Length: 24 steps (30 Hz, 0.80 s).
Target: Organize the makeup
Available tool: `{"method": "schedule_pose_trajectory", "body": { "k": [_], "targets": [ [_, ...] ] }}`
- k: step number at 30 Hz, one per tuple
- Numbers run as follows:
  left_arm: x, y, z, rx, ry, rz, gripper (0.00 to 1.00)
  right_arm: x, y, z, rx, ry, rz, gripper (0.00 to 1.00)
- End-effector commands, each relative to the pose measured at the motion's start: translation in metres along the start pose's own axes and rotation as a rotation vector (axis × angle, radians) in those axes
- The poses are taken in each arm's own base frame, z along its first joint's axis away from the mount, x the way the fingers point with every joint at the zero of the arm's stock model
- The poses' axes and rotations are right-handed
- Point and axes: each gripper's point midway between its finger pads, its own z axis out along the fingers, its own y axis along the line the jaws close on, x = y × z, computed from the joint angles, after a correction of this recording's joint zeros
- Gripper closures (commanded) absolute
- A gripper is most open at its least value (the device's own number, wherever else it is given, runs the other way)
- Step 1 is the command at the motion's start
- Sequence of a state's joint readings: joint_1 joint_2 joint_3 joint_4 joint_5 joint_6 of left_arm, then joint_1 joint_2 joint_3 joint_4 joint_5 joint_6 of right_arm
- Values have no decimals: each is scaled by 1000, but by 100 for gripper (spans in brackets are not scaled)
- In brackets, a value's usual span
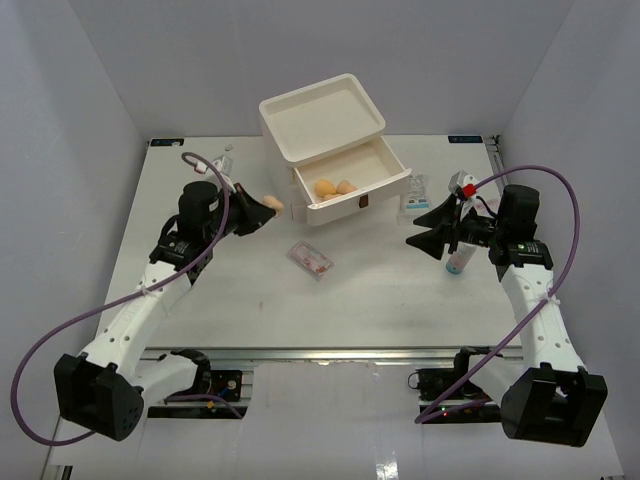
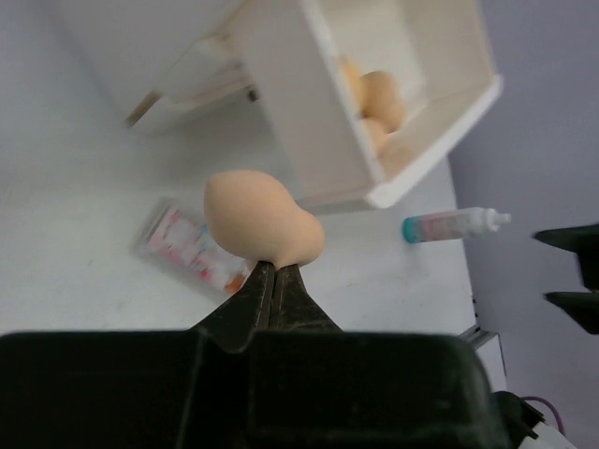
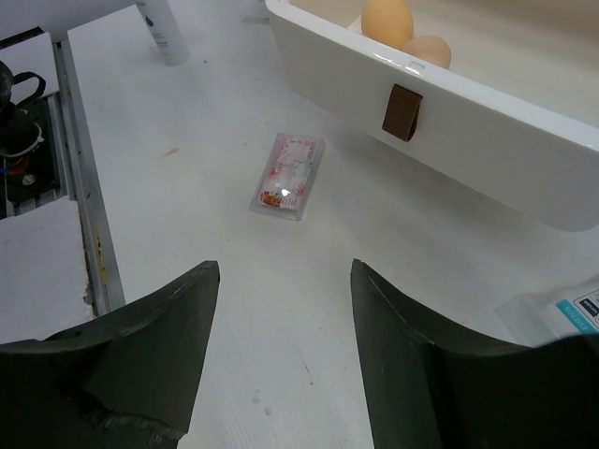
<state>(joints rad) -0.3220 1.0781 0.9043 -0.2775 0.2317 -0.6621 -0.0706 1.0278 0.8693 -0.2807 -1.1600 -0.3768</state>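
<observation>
Left gripper (image 1: 262, 207) pinches a sponge (image 1: 272, 203) beside the drawer's (image 1: 335, 208) left edge; right gripper (image 1: 413, 228), wide, hovers right of it.

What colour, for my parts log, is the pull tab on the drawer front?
Brown; the pull tab shows best in the right wrist view.
</observation>
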Motion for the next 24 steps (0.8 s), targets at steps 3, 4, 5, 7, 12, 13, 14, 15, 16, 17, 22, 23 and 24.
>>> {"method": "schedule_pose_trajectory", "body": {
  "k": [3,4,5,7,12,13,14,15,16,17,22,23,24],
  "targets": [
    [-67,-129,11,342,-92,226,100,1,-4,0,-8,-11,-15,35],
    [-74,-144,16,362,-93,243,100,1,-4,0,-6,-11,-16,35],
    [-70,-148,33,354,-66,250,100,1,-5,0,-3,-10,-15,35],
    [-79,-160,45,350,-65,267,97,3,-6,0,1,-9,-14,35],
    [-63,-160,100,301,23,278,88,4,-7,-1,6,-8,-11,35],
    [-61,-160,106,295,33,281,86,5,-7,-1,6,-8,-12,35],
    [-60,-161,111,288,39,286,83,5,-7,-1,6,-7,-11,35],
    [-59,-162,115,282,44,291,81,5,-8,-1,7,-6,-11,35],
    [-58,-161,118,274,50,294,78,6,-8,-1,7,-6,-9,35],
    [-57,-159,121,265,56,297,75,6,-9,-1,8,-5,-6,35],
    [-55,-157,130,254,73,311,58,9,-11,0,10,0,1,35],
    [-54,-158,131,255,76,314,55,10,-11,0,10,1,3,35],
    [-55,-159,131,259,75,318,52,10,-12,-1,11,2,3,35]
  ]
}}
